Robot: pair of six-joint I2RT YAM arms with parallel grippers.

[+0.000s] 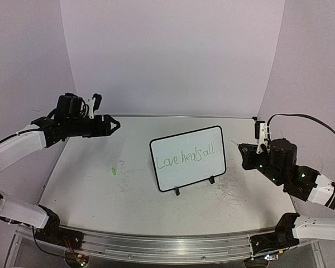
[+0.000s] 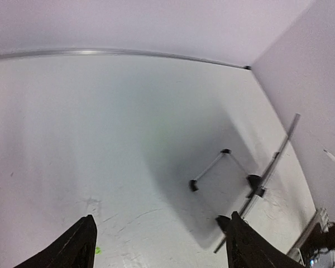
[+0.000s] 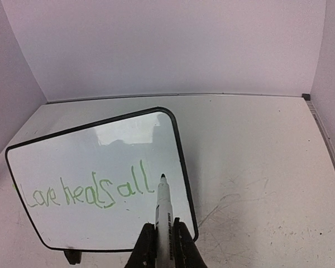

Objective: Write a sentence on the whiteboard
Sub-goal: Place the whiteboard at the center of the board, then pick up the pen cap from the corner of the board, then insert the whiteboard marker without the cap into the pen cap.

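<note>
The whiteboard (image 1: pixel 187 158) stands tilted on two black feet mid-table, with "Love heals all" in green on it (image 3: pixel 89 192). My right gripper (image 3: pixel 164 237) is shut on a white marker (image 3: pixel 164 209) with black print. The marker's dark tip hovers just right of the last "l", near the board's right edge. From above, that gripper (image 1: pixel 243 149) sits just right of the board. My left gripper (image 1: pixel 115 126) hangs open and holds nothing, raised over the table's far left, well away from the board. Its wrist view shows the whiteboard (image 2: pixel 279 153) edge-on from behind, beyond the right fingertip.
The white tabletop (image 1: pixel 89 184) carries faint old scribbles and a small green ink spot (image 1: pixel 114 170). Lilac walls close in the back and both sides. A metal rail (image 1: pixel 156 240) runs along the near edge between the arm bases.
</note>
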